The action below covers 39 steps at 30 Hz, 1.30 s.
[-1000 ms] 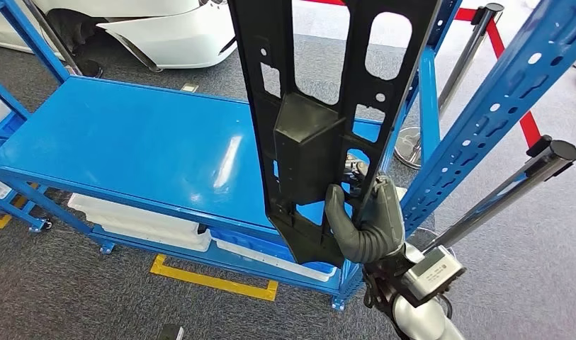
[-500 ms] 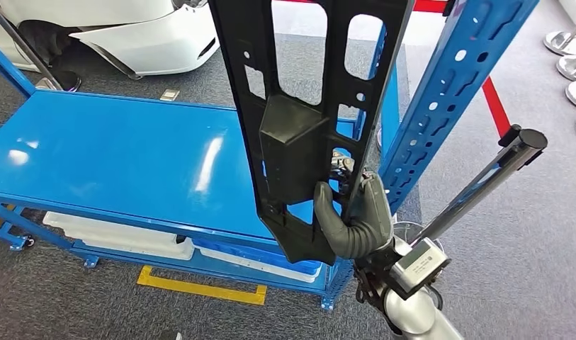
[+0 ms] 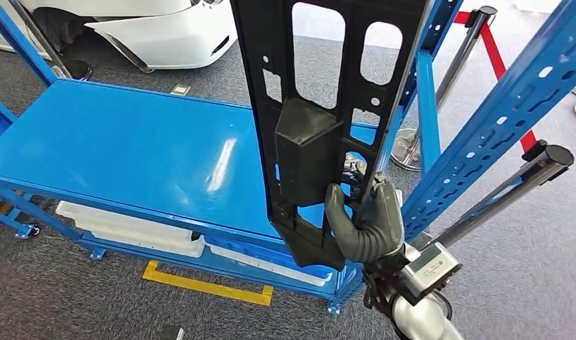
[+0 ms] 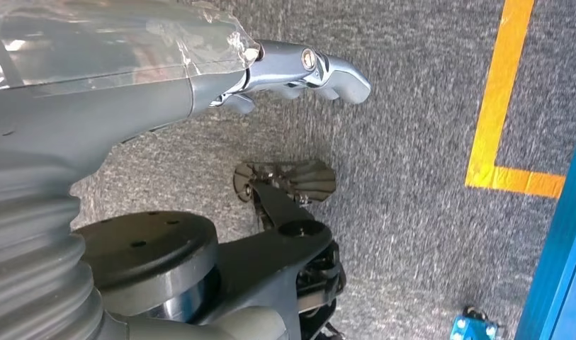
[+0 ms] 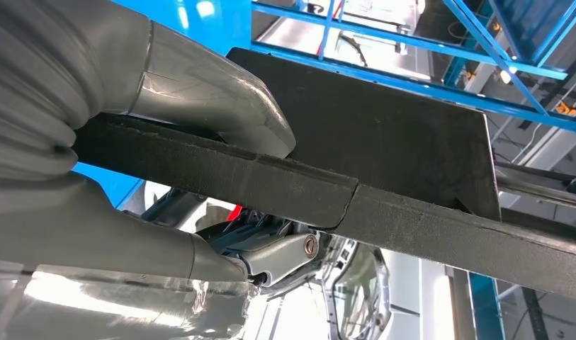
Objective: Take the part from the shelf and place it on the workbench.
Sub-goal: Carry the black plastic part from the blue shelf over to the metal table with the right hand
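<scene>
A long black plastic part (image 3: 306, 142) with cut-out windows and a boxy bulge stands upright in the head view. My right hand (image 3: 366, 223) grips its lower end, thumb across the front. It hangs over the right end of the blue workbench (image 3: 129, 149), above the top and not touching it. In the right wrist view my thumb and fingers (image 5: 200, 99) clamp the black part (image 5: 384, 142) by its edge. My left hand (image 4: 129, 92) hangs down over grey carpet, its fingers (image 4: 320, 67) stretched out and holding nothing.
A blue shelf upright (image 3: 504, 113) slants close by on the right of the part. Two stanchion posts (image 3: 508, 191) (image 3: 455, 64) with a red belt (image 3: 501, 57) stand beyond it. White trays (image 3: 129, 227) sit under the bench, yellow floor tape (image 3: 207, 283) in front, a white car (image 3: 150, 28) behind.
The camera swung one way and back, so the whole scene shifted. My right hand keeps the same grip on the part, which stays upright.
</scene>
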### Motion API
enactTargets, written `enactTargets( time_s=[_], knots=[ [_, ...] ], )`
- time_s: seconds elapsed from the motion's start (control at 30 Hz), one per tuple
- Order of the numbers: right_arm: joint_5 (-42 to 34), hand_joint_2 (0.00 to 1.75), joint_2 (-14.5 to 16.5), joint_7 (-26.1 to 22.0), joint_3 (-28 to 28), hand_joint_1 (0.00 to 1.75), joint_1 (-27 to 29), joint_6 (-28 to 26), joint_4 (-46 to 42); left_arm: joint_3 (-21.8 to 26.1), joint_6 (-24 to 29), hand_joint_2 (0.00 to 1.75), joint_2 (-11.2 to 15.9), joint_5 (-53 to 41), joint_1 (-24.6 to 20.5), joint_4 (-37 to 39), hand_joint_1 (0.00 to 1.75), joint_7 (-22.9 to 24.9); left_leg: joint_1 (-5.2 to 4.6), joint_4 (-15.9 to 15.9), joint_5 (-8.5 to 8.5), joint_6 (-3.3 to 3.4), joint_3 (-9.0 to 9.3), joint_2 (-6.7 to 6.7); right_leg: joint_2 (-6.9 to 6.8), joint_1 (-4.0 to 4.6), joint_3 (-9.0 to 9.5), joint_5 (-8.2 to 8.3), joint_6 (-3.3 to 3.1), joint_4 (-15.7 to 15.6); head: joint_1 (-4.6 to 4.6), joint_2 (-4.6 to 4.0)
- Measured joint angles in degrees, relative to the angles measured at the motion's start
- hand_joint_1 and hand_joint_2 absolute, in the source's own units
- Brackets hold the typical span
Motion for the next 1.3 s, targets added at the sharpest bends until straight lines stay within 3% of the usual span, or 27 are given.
enactTargets(
  time_s=[0.07, 0.13, 0.2, 0.27, 0.37, 0.43, 0.47, 0.53, 0.6, 0.77, 0.8, 0.9, 0.93, 0.97, 1.0, 1.07, 1.13, 1.23, 1.3],
  knots=[
    [0.07, 1.75, -0.01, 0.02, 0.0, 1.75, -0.04, 0.01, -0.01, 0.01, -0.07, 1.75, -0.01, 0.0, -0.04, 0.0, 0.0, -0.02, -0.08, 0.02, -0.21, -0.23, 0.3, -0.08, -0.08, 0.36, 3.86, 3.58, -0.7, -8.3, 0.37, 0.0],
    [0.1, 1.75, -0.01, 0.02, 0.0, 1.75, -0.08, 0.01, -0.02, 0.01, -0.09, 1.75, -0.03, 0.0, -0.08, 0.0, 0.0, -0.03, -0.07, 0.01, -0.33, -0.72, 0.35, -0.11, -0.06, 0.85, 5.52, 4.44, -1.16, -12.04, 0.44, 0.01],
    [0.1, 1.75, 0.0, 0.02, 0.0, 1.75, -0.08, 0.01, -0.03, 0.01, -0.09, 1.75, -0.04, -0.01, -0.1, 0.0, 0.0, -0.03, -0.03, -0.08, -0.4, -1.35, 0.38, -0.09, 0.06, 0.94, 5.69, 4.55, -1.5, -12.49, 0.36, 0.01],
    [0.1, 1.75, 0.02, 0.04, 0.0, 1.75, -0.1, 0.02, -0.04, 0.0, -0.09, 1.75, -0.04, -0.01, -0.12, 0.0, 0.0, -0.05, -0.06, 1.38, -1.52, -1.86, 0.08, -0.11, -0.08, 0.65, 6.26, 4.9, -1.98, -13.4, 0.03, 0.0],
    [0.1, 1.75, 0.05, 0.07, 0.0, 1.75, -0.13, 0.09, -0.04, 0.01, -0.09, 1.75, -0.04, -0.01, -0.07, 0.0, 0.0, -0.1, 0.05, 10.5, -6.27, -2.34, -3.79, -0.16, -0.34, 0.55, 6.74, 5.0, -2.51, -13.9, -1.02, 0.01],
    [0.1, 1.75, 0.06, 0.08, 0.0, 1.75, -0.08, 0.17, -0.04, 0.0, -0.09, 1.75, -0.04, -0.01, 0.05, 0.0, 0.0, -0.1, 0.23, 15.12, -7.39, -2.66, -6.16, -0.15, -0.3, 0.61, 6.75, 4.87, -2.63, -13.71, -1.52, 0.01],
    [0.1, 1.75, 0.06, 0.1, 0.0, 1.75, -0.06, 0.21, -0.03, 0.0, -0.09, 1.75, -0.03, 0.0, 0.08, 0.0, 0.0, -0.1, 0.35, 14.57, -6.39, -2.81, -6.04, -0.14, -0.23, 0.58, 6.75, 4.76, -2.6, -13.54, -1.72, 0.0],
    [0.1, 1.75, 0.07, 0.13, 0.0, 1.75, -0.03, 0.24, -0.02, 0.01, -0.09, 1.75, -0.01, 0.0, 0.06, 0.0, 0.0, -0.1, 0.67, 8.26, -2.64, -3.04, -3.36, -0.15, -0.05, 0.41, 6.75, 4.33, -2.31, -12.92, -2.14, 0.0],
    [0.1, 1.75, 0.08, 0.14, 0.0, 1.75, -0.06, 0.24, -0.03, 0.02, -0.09, 1.75, -0.01, 0.0, 0.02, 0.0, 0.0, -0.09, 0.72, 2.49, -0.54, -2.8, -0.97, -0.29, 0.12, 0.51, 6.43, 3.76, -1.73, -11.99, -2.7, 0.0],
    [0.1, 1.75, 0.08, 0.17, 0.0, 1.75, -0.06, 0.24, -0.03, 0.03, -0.09, 1.75, 0.01, 0.0, 0.0, 0.0, 0.0, -0.1, 0.47, 0.82, -0.11, -0.86, -0.68, -0.42, 0.14, 0.37, 5.6, 2.71, -0.32, -10.44, -2.24, 0.01],
    [0.1, 1.75, 0.08, 0.16, 0.0, 1.75, -0.07, 0.24, -0.03, 0.05, -0.09, 1.75, 0.02, 0.0, -0.04, 0.0, 0.0, -0.1, 0.54, 0.61, 0.04, -0.55, -0.64, -0.38, 0.07, 0.27, 4.72, 1.45, -0.02, -8.43, -1.98, 0.01],
    [0.1, 1.75, 0.07, 0.16, 0.0, 1.75, 0.01, 0.23, -0.03, 0.09, -0.09, 1.75, 0.04, 0.0, -0.02, 0.0, 0.0, -0.1, 0.44, 0.46, 0.15, -0.15, -0.7, -0.32, -0.04, 0.02, -0.21, -3.41, 0.51, 1.96, -0.74, 0.01],
    [0.1, 1.75, 0.05, 0.17, 0.0, 1.75, 0.08, 0.23, -0.02, 0.09, -0.09, 1.75, 0.04, 0.0, 0.0, 0.0, 0.0, -0.09, 0.4, 0.47, 0.14, -0.14, -0.71, -0.33, -0.04, -0.03, -1.29, -3.82, 0.53, 4.09, -0.44, 0.01],
    [0.1, 1.75, 0.04, 0.17, 0.0, 1.75, 0.12, 0.24, -0.02, 0.09, -0.09, 1.75, 0.04, -0.01, 0.02, 0.0, 0.0, -0.09, 0.37, 0.47, 0.13, -0.15, -0.67, -0.35, -0.04, -0.06, -1.32, -3.13, 0.46, 4.07, -0.16, 0.01],
    [0.1, 1.75, 0.04, 0.17, 0.0, 1.75, 0.14, 0.24, -0.02, 0.09, -0.09, 1.75, 0.04, -0.01, 0.02, 0.0, 0.0, -0.09, 0.36, 0.47, 0.11, -0.17, -0.59, -0.38, -0.04, -0.06, -0.23, -1.47, 0.3, 1.76, 0.1, 0.01],
    [0.1, 1.75, 0.04, 0.16, 0.0, 1.75, 0.14, 0.24, -0.02, 0.09, -0.09, 1.75, 0.04, -0.04, 0.01, 0.0, 0.0, -0.09, 0.33, 0.42, 0.02, -0.35, -0.32, -0.45, -0.06, 0.1, 3.83, 2.32, -0.2, -6.51, 0.51, 0.0],
    [0.1, 1.75, 0.04, 0.13, 0.0, 1.75, 0.07, 0.24, -0.02, 0.09, -0.09, 1.75, 0.04, -0.08, -0.01, 0.0, 0.0, -0.09, 0.37, 0.28, 0.0, -0.84, -0.17, -0.49, 0.02, 0.55, 6.25, 3.83, -0.67, -11.71, 0.65, 0.01],
    [0.1, 1.75, 0.05, 0.08, 0.0, 1.75, -0.01, 0.26, -0.02, 0.09, -0.09, 1.75, -0.02, -0.13, -0.02, 0.0, 0.0, -0.08, 0.58, 0.1, 0.0, -1.89, -0.03, -0.48, 0.15, 0.91, 6.56, 4.07, -1.41, -12.76, 0.56, 0.01],
    [0.1, 1.75, 0.08, 0.07, 0.0, 1.75, -0.05, 0.31, -0.02, 0.09, -0.09, 1.75, -0.03, -0.13, -0.05, 0.0, 0.0, -0.09, 0.51, 2.25, -1.64, -2.25, -0.74, -0.45, -0.04, 0.68, 6.97, 4.48, -2.1, -13.59, 0.16, 0.0]
  ],
)
